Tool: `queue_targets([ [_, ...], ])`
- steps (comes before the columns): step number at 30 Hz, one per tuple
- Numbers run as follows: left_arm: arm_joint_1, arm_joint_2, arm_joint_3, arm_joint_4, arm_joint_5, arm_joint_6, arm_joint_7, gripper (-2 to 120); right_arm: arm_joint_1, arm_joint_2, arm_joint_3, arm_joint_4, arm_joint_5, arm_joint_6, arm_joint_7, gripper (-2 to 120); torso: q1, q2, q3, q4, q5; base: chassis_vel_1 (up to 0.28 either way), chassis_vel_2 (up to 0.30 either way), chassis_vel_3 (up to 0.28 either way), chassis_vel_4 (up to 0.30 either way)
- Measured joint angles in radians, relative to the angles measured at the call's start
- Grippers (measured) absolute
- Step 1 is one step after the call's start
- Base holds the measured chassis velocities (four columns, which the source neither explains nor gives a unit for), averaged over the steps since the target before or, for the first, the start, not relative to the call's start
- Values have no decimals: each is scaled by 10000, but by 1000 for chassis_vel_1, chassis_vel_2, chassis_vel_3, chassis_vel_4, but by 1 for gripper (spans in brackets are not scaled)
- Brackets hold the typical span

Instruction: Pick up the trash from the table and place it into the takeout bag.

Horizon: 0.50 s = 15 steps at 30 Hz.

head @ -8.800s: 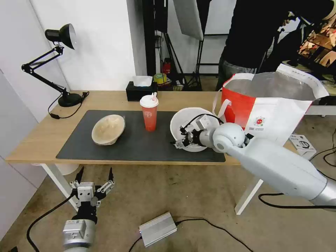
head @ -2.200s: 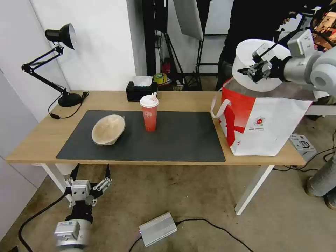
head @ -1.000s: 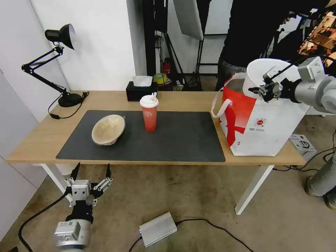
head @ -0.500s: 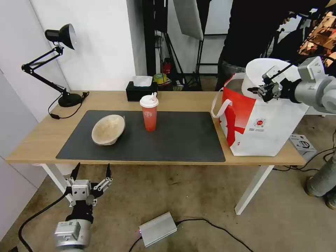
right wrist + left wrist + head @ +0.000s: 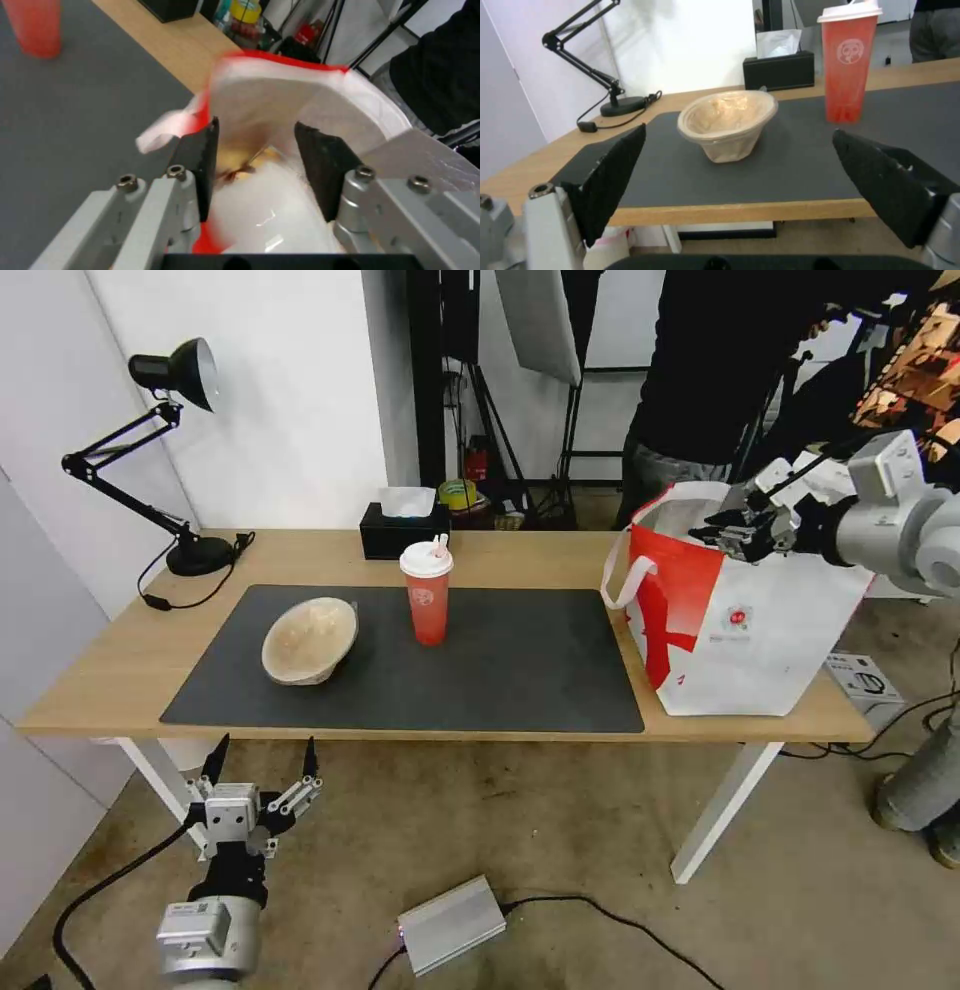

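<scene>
My right gripper (image 5: pixel 728 532) hovers over the mouth of the takeout bag (image 5: pixel 760 640) at the table's right end, open with nothing between its fingers. In the right wrist view the gripper (image 5: pixel 257 126) is open, and the white bowl (image 5: pixel 272 213) with red food scraps lies blurred below it, inside the bag (image 5: pixel 280 62). The red drink cup (image 5: pixel 427 595) (image 5: pixel 848 67) and the tan paper-pulp bowl (image 5: pixel 310 640) (image 5: pixel 727 122) stand on the dark mat (image 5: pixel 500 670) on the table (image 5: pixel 120 670). My left gripper (image 5: pixel 258 762) (image 5: pixel 740 187) is held open in front of the table's front edge, facing the tan bowl.
A black desk lamp (image 5: pixel 170 370) stands at the back left and a black tissue box (image 5: pixel 400 530) behind the cup. A person in dark clothes (image 5: pixel 720 370) stands behind the bag. A silver box (image 5: pixel 450 925), cables and a small white box (image 5: pixel 865 678) lie on the floor.
The right gripper held the white bowl at the bag's mouth; now its fingers have opened and the bowl has dropped into the bag. The left arm has not moved.
</scene>
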Motion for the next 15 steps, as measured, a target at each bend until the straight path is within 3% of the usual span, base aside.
queue_targets([
  [2, 0, -1, 0, -5, 0, 0, 0, 100, 3, -13, 2, 12, 3, -1, -3, 44, -1, 0, 0, 0, 0, 0, 0, 0, 0],
  [4, 1, 0, 2, -15, 0, 0, 1, 100, 19, -66, 12, 39, 9, -9, -30, 34, -1, 1, 0, 0, 0, 0, 0, 0, 0],
  [7, 3, -5, 5, -18, 0, 0, 1, 100, 28, -104, 24, 50, 11, -12, -51, 30, 0, 1, 0, 0, 0, 0, 0, 0, 0],
  [15, 34, -25, 34, -58, 16, 0, 5, 100, 12, -214, 208, 107, 68, -20, -94, 26, 0, 2, 0, 0, 0, 0, 0, 0, 0],
])
